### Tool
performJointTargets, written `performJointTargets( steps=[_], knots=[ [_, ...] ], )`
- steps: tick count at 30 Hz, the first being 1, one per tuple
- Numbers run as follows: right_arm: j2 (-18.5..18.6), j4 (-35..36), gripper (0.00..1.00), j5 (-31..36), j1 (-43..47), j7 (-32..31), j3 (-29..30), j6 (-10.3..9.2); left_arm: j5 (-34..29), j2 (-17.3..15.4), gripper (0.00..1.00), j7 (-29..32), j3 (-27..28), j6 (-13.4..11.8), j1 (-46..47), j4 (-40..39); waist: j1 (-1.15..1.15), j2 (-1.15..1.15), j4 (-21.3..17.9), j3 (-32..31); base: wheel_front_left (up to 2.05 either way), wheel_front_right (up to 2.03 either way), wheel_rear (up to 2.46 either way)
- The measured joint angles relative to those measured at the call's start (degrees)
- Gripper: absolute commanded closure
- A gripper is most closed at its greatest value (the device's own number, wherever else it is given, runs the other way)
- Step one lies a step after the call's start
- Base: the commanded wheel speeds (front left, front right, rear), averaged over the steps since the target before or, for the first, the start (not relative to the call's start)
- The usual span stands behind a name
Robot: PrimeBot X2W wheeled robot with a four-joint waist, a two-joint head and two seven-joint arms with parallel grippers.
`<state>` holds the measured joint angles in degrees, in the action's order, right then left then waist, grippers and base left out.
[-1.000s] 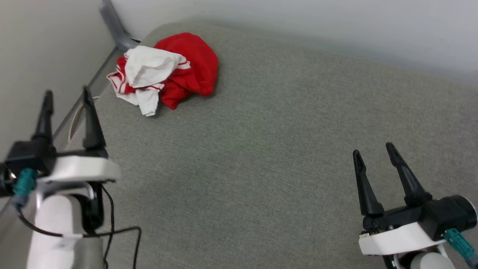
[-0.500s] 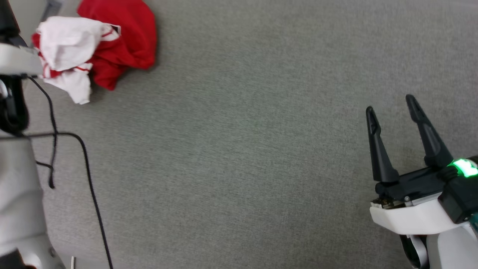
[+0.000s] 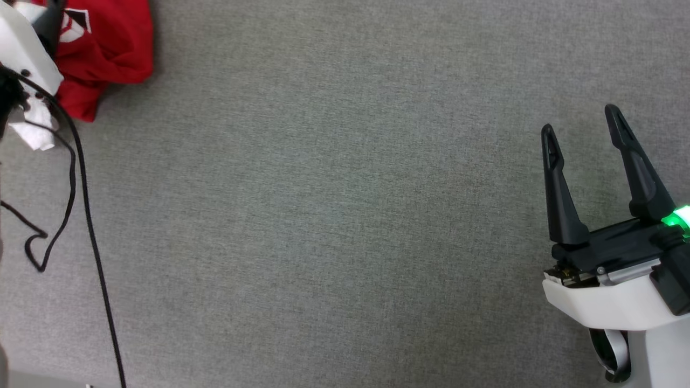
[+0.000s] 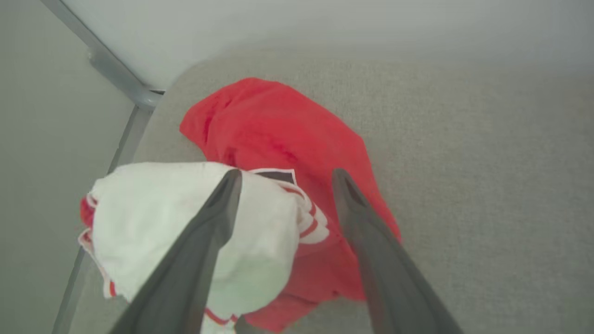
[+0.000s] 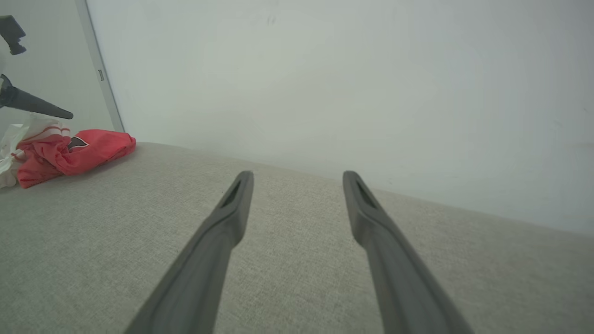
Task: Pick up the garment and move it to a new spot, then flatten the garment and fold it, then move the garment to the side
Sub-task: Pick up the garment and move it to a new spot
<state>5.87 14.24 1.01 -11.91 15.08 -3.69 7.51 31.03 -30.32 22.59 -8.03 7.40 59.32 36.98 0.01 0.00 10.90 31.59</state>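
Observation:
The garment (image 4: 278, 134) lies crumpled on the grey fabric surface near the wall corner, red body with a white sleeve (image 4: 153, 218) bunched on top and striped trim showing. My left gripper (image 4: 286, 173) hovers open just above it, one finger over the white sleeve and the other over the red cloth, nothing between them. In the head view the garment (image 3: 108, 48) sits at the top left, partly behind the left arm's white housing (image 3: 21, 51). My right gripper (image 3: 580, 118) stands open and empty at the lower right, far from the garment (image 5: 93, 146).
The grey fabric surface (image 3: 334, 205) stretches wide between the two arms. A black cable (image 3: 81, 178) hangs down along the left. A grey metal rail (image 4: 120, 83) runs along the wall corner behind the garment. A pale wall (image 5: 325, 69) borders the far edge.
The head camera has swung, so the garment now shows at the top left. My left gripper has reached forward to just above the garment. Both grippers stay open.

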Motion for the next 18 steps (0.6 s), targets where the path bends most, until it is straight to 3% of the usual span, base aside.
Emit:
performJointTargets(
  steps=[4, 9, 18],
  knots=[
    [0.2, 0.1, 0.0, 0.0, -0.5, 0.0, 0.0, 0.0, 6.3, -3.2, 0.0, 9.6, -5.8, 0.0, -0.6, -0.3, 0.0, 0.0, -0.7, 0.5, 0.0, 0.0, 0.0],
    [0.5, 0.2, 0.0, 0.0, -0.5, 0.0, 0.0, 0.0, 10.3, -6.6, 0.0, 16.0, -10.6, 0.0, -1.6, 1.1, -0.01, 0.0, -1.2, 1.0, 0.0, 0.0, 0.0],
    [0.6, -0.1, 0.0, -0.4, -1.1, 0.0, -0.6, 0.0, 13.1, -5.1, 0.0, 17.6, -16.5, -0.1, -2.3, 5.3, -0.02, 0.0, -1.0, 2.0, 0.0, 0.0, 0.0]
  ],
)
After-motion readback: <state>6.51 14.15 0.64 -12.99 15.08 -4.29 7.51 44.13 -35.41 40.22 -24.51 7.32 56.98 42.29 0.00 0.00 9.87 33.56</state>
